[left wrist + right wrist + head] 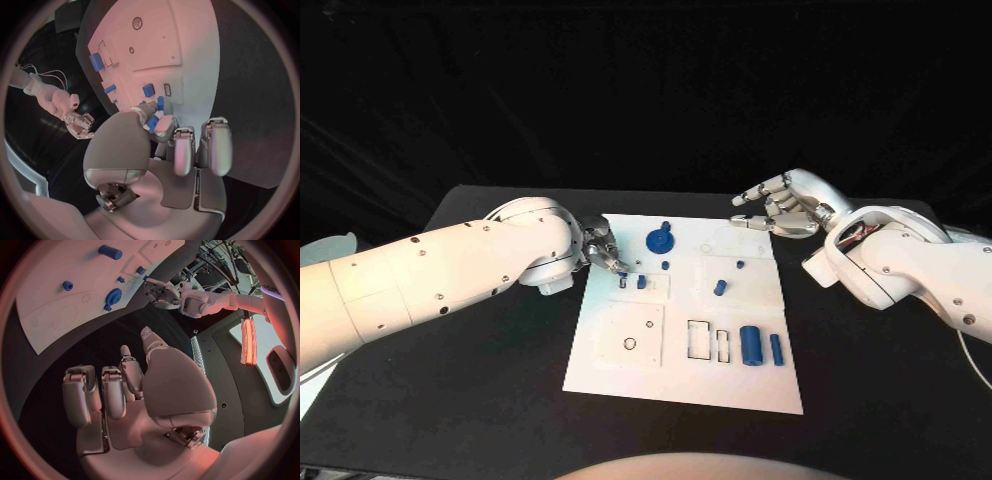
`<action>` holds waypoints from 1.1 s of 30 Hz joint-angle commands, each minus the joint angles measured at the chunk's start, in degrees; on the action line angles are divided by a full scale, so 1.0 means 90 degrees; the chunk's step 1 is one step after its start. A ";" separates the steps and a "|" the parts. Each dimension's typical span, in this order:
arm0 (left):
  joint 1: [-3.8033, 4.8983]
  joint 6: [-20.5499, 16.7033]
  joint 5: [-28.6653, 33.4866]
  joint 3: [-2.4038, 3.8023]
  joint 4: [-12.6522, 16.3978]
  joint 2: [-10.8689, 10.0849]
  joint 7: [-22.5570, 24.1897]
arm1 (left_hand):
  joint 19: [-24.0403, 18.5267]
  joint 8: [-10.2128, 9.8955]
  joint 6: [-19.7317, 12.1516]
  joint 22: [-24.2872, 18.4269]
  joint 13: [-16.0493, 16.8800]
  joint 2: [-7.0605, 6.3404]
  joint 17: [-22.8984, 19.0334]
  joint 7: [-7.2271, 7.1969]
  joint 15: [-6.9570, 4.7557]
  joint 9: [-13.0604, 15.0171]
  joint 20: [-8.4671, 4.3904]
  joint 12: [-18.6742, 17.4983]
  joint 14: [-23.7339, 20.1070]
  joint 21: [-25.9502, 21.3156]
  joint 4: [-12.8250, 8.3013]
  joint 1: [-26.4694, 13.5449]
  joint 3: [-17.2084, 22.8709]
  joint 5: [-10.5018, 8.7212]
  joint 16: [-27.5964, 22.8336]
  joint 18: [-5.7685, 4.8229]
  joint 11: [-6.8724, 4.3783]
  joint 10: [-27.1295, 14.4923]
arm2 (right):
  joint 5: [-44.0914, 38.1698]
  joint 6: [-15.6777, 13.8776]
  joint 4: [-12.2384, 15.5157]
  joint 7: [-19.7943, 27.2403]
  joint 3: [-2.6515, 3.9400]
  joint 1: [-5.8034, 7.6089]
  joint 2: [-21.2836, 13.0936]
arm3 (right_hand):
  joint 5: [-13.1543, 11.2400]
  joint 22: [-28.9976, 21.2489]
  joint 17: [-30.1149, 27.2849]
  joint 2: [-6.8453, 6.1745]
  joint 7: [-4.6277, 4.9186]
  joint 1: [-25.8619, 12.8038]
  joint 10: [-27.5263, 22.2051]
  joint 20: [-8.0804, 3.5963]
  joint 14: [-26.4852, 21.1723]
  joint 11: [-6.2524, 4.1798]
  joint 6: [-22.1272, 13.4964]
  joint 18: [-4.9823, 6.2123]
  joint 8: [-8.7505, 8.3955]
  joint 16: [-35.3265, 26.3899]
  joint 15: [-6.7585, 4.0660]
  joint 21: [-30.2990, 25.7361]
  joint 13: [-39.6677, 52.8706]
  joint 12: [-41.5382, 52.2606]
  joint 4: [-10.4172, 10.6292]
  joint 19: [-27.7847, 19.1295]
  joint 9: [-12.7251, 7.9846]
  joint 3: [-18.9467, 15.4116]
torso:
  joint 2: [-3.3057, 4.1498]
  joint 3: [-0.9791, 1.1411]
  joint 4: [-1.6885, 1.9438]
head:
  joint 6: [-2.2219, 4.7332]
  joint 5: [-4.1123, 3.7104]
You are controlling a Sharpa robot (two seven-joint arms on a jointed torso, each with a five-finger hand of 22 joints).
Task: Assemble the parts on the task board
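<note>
Lying on the white board (632, 370) are seven blue parts: one gear (659, 239) far, two cylinders (751, 346) near right. The left hand (602, 248) is hovering at its left edge, the right hand (783, 208) beyond its far right corner, the left grasping a small blue part, the right grasping nothing.

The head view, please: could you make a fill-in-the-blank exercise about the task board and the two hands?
1. The task board is a ____ plate on the black table.
2. The left hand has its fingers over the board's ____ edge, as the robot sees it.
3. The right hand holds ____ and stays off the board.
4. The round gear-like part is ____ in colour.

Missing words: white; left; nothing; blue
</note>
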 commanded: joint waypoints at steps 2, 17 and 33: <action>-0.0027 0.0245 -0.0117 -0.0024 -0.0017 0.0030 0.0047 | 0.0317 0.0027 0.0078 0.0856 0.0003 -0.0035 0.1676 -0.0091 -0.0023 -0.0002 -0.0023 0.0023 0.0671 0.0040 -0.0714 0.0057 0.0743 0.0043 0.0020 -0.0050 -0.0019 0.0044 | -0.0018 0.0084 0.0001 0.0009 0.0000 -0.0010 0.0008 | 0.0021 0.1227 0.1471 0.0031 0.0009 0.0002 -0.0031 0.0024 0.0627 -0.0025 0.0054 -0.0032 0.0002 -0.0026 0.0009 -0.0044 0.0429 -0.0007 -0.0002 0.0440 0.0006 -0.0029 | 0.0000 0.0007 0.0001 | 0.0003 -0.0004; -0.0043 0.0388 -0.0214 -0.0042 -0.0071 0.0072 -0.0045 | 0.0313 0.0027 0.0079 0.0847 -0.0014 -0.0037 0.1676 -0.0091 -0.0023 -0.0002 -0.0023 0.0009 0.0671 0.0033 -0.0717 0.0057 0.0746 0.0045 0.0020 -0.0048 -0.0020 0.0038 | -0.0018 0.0084 0.0013 0.0012 0.0000 -0.0013 -0.0006 | 0.0021 0.1227 0.1471 0.0031 0.0009 0.0002 -0.0031 0.0024 0.0627 -0.0025 0.0054 -0.0032 0.0002 -0.0026 0.0009 -0.0044 0.0429 -0.0007 -0.0002 0.0440 0.0006 -0.0029 | -0.0001 0.0010 0.0001 | -0.0052 0.0001; -0.0043 0.0455 -0.0355 -0.0044 -0.0194 0.0159 -0.0097 | 0.0314 0.0025 0.0084 0.0849 -0.0020 -0.0045 0.1676 -0.0092 -0.0023 -0.0004 -0.0023 0.0004 0.0671 0.0035 -0.0723 0.0054 0.0757 0.0049 0.0020 -0.0049 -0.0020 0.0037 | -0.0019 0.0086 0.0019 0.0013 0.0000 -0.0013 -0.0006 | 0.0033 0.1228 0.1468 0.0040 0.0010 0.0001 -0.0031 0.0023 0.0626 -0.0025 0.0057 -0.0033 0.0002 -0.0027 0.0009 -0.0043 0.0427 -0.0006 0.0004 0.0441 0.0007 -0.0046 | -0.0003 0.0004 -0.0002 | -0.0084 0.0011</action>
